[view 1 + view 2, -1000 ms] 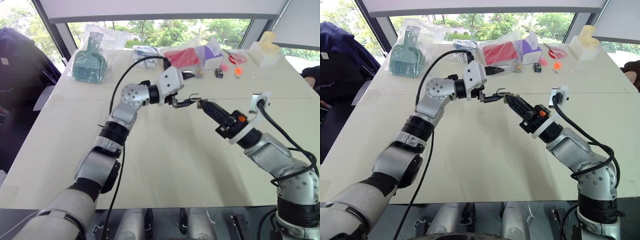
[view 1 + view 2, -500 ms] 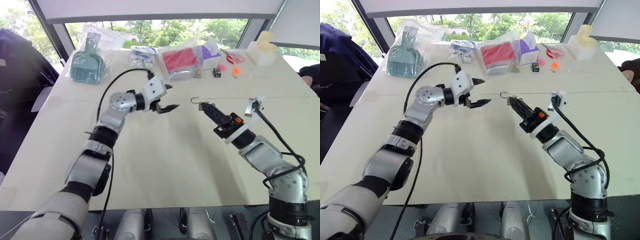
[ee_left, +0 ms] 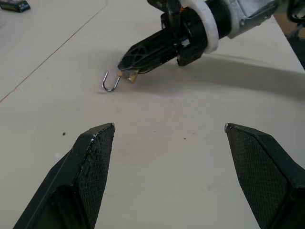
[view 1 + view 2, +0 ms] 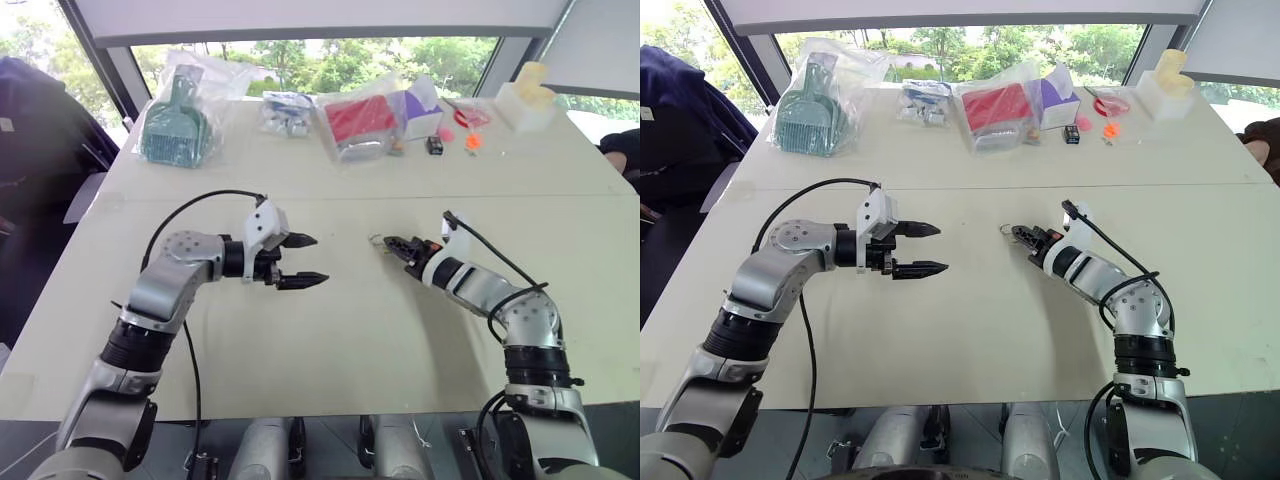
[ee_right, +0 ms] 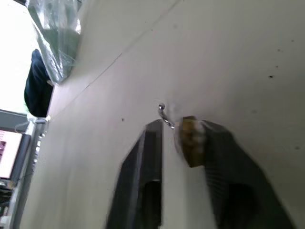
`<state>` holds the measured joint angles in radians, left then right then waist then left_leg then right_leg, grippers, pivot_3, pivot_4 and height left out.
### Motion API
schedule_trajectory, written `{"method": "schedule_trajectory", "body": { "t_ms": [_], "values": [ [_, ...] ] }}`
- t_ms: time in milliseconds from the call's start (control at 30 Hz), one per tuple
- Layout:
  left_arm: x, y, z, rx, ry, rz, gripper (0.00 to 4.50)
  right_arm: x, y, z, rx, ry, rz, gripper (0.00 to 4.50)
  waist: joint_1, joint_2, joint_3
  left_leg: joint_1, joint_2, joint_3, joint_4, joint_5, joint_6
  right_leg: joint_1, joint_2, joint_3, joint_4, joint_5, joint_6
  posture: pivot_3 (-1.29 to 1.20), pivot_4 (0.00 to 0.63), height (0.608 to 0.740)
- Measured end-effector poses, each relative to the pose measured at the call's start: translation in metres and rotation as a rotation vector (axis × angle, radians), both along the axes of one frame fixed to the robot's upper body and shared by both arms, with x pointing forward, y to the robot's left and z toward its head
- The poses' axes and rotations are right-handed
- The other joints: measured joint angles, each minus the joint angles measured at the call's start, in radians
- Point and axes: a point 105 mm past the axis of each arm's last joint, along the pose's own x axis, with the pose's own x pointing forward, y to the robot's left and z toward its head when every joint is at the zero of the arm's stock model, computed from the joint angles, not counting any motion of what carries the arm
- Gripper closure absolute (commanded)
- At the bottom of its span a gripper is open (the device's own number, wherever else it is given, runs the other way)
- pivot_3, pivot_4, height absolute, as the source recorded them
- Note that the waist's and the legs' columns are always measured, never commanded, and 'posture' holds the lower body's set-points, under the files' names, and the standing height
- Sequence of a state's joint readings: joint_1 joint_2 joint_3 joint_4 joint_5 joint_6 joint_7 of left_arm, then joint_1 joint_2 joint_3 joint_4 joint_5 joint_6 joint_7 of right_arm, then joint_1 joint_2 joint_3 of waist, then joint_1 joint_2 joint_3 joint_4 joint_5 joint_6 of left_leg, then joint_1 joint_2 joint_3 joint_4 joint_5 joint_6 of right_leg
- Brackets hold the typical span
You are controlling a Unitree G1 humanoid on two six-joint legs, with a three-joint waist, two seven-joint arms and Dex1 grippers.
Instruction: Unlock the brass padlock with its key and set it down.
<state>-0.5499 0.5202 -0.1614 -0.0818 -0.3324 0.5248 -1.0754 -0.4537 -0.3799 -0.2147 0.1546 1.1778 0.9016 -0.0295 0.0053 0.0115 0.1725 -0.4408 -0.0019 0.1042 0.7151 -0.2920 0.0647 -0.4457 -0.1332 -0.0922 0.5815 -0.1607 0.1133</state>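
Padlock (image 3: 132, 75) at right pincer (image 3: 127, 64) tips, bare table (image 4: 380, 330) around

my arms are jointed silver-grey metal shells with black bands between the segments and round, dimpled silver caps at the joints. a thin black cable loops loose along each arm to the wrist. my left claw of two tapering black fingers (image 4: 298, 260) sits on a white block-shaped wrist housing; the fingers (image 3: 90, 164) carry a fine cross-hatched texture on their inner pads. my right claw of two slim black fingers (image 4: 390, 243) joins a white ring collar with a small orange spot beside it.
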Motion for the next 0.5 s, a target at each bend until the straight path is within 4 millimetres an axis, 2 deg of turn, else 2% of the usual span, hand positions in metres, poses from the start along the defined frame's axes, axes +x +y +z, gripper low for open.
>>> {"method": "schedule_trajectory", "body": {
  "t_ms": [133,200,300,400,433,500],
  "values": [
    [0.004,0.003,0.001,-0.012,0.005,0.045,0.60,-0.002,0.000,0.010,-0.070,-0.045,0.066,0.11,0.003,0.000,0.000,0.002,0.000,0.000,0.000,0.000,0.000,0.002,0.000,0.000,0.000,0.000,0.000,0.00,0.150,0.735],
    [0.006,0.005,0.001,-0.014,0.010,0.063,0.60,-0.006,-0.007,0.012,-0.155,-0.065,0.077,0.04,0.008,0.000,0.000,0.002,0.000,0.000,0.000,0.000,0.000,0.002,0.000,0.000,0.000,0.000,-0.001,0.00,0.150,0.735],
    [0.005,0.011,-0.006,-0.013,0.042,0.086,0.60,-0.024,-0.036,0.008,-0.326,-0.074,0.075,0.04,0.012,0.000,0.000,0.001,-0.001,0.000,0.000,0.000,0.000,0.002,-0.001,0.000,-0.002,-0.001,-0.001,0.00,0.150,0.735],
    [0.003,0.017,-0.014,-0.012,0.086,0.107,0.60,-0.056,-0.061,0.007,-0.495,-0.095,0.129,0.04,0.009,0.000,0.000,0.000,-0.001,0.000,0.000,-0.001,0.001,0.002,-0.001,0.000,-0.003,0.000,0.001,0.00,0.150,0.735],
    [0.001,0.020,-0.016,-0.016,0.098,0.120,0.60,-0.073,-0.066,0.009,-0.549,-0.119,0.184,0.04,0.009,0.000,0.000,0.000,-0.001,0.000,0.000,-0.001,0.001,0.002,-0.001,0.000,-0.003,0.000,0.002,0.00,0.150,0.735],
    [0.002,0.025,-0.019,-0.023,0.114,0.156,0.60,-0.093,-0.067,0.016,-0.583,-0.164,0.255,0.04,0.006,0.000,0.000,0.001,-0.001,0.000,0.000,-0.002,0.003,0.002,-0.001,0.000,-0.003,-0.001,0.002,0.00,0.150,0.735]
  ]
}}
